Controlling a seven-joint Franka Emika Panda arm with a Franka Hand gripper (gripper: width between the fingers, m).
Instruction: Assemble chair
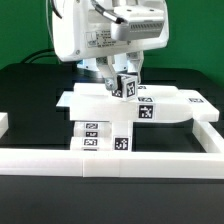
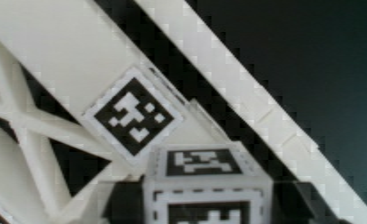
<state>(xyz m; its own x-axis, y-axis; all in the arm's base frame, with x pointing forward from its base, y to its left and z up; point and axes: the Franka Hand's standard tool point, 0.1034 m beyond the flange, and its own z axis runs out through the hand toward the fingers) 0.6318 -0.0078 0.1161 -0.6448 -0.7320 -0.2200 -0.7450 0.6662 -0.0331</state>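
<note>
We see the arm's two-finger gripper (image 1: 122,82) clenched on a small matte white plastic block (image 1: 124,86) bearing black-and-white square tags. Just beneath it lie the flat white chair panels (image 1: 165,106), also tagged. The low border wall sits near, below. We cannot read any writing.

The chair pieces (image 1: 150,100) look like matt white plastic, smooth and flat-faced, with printed black-and-white square tags (image 2: 137,113) that appear flat and unglossy. The counter (image 1: 30,100) is a dark, matt black surface. The low border wall (image 1: 110,156) is plain white and matt. The robot arm (image 1: 80,35) has a smooth white shell with a slight sheen.
</note>
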